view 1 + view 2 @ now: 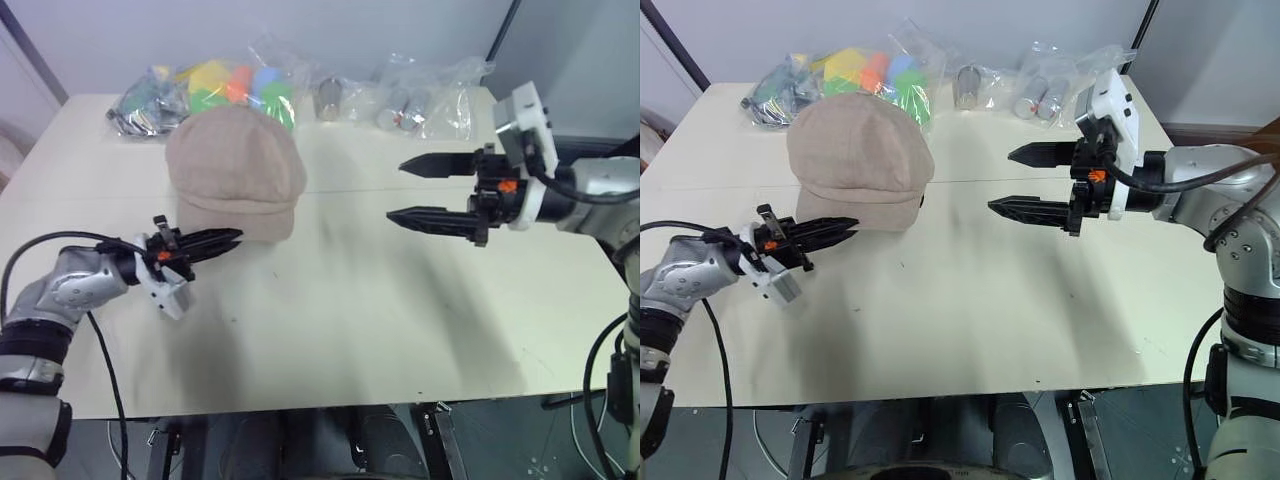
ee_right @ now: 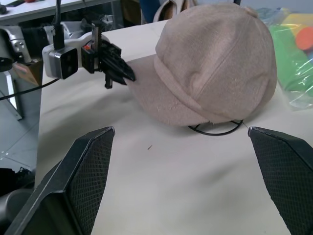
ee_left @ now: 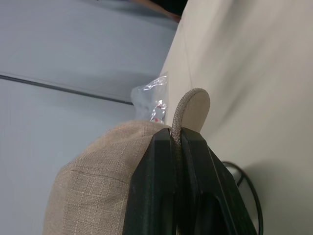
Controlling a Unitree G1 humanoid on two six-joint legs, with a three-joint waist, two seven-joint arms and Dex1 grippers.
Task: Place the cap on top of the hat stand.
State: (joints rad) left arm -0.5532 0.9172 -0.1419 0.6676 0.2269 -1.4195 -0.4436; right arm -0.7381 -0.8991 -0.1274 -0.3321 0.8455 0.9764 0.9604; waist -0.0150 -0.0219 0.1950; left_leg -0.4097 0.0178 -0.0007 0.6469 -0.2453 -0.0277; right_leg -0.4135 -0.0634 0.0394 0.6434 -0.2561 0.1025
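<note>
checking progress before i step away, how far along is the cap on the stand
Mostly done: the cap already sits over the hat stand, whose wire base peeks out beneath it on the table. In hand: the left gripper is shut on the cap's brim. The right gripper hangs open beside the cap, holding nothing. Left to do: let go of the brim and pull the arm away.
</note>
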